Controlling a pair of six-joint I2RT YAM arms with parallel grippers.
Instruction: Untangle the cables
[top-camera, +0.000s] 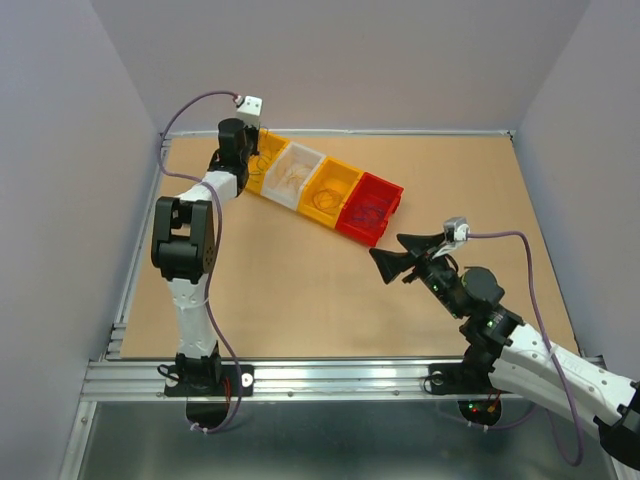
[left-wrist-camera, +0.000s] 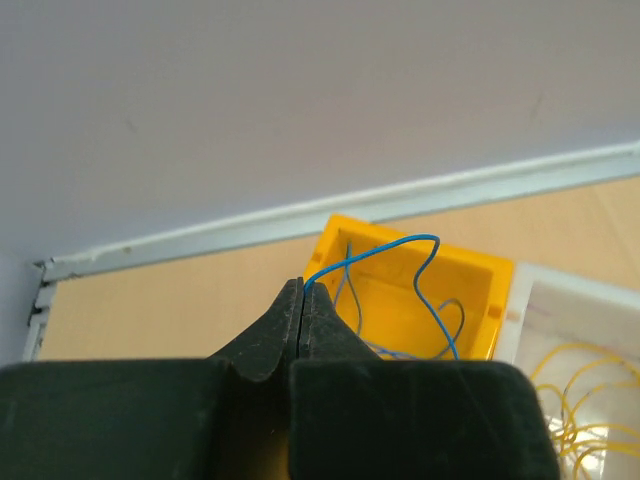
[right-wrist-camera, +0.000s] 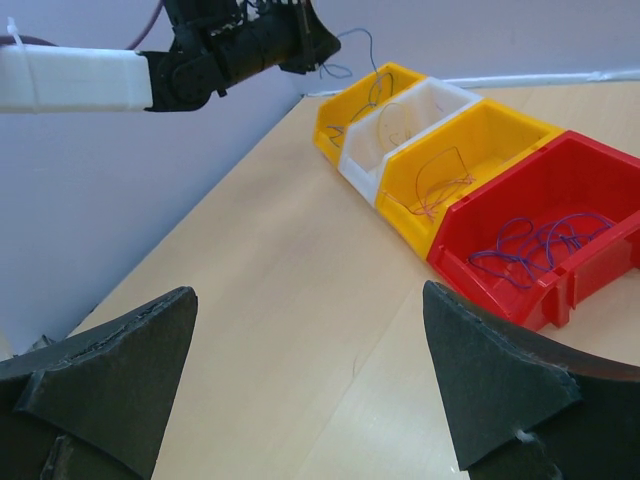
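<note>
The cables are thin wires sorted by colour into a row of bins. My left gripper (left-wrist-camera: 302, 286) is shut on the end of a blue wire (left-wrist-camera: 400, 243) and holds it just above the far-left yellow bin (left-wrist-camera: 486, 268), where more blue wire lies. In the top view the left gripper (top-camera: 256, 150) is over that bin (top-camera: 262, 182). My right gripper (right-wrist-camera: 308, 295) is open and empty above the bare table, in front of the red bin (right-wrist-camera: 600, 160), which holds purple wires (right-wrist-camera: 530, 240). In the top view the right gripper (top-camera: 386, 247) is just in front of the red bin.
The bins run diagonally: yellow, white (top-camera: 312, 152) with yellow wires (left-wrist-camera: 580, 400), yellow (top-camera: 350, 167) with a few thin wires (right-wrist-camera: 440, 185), red (top-camera: 388, 185). Grey walls enclose the table on the left, back and right. A metal rail (top-camera: 330, 375) runs along the near edge.
</note>
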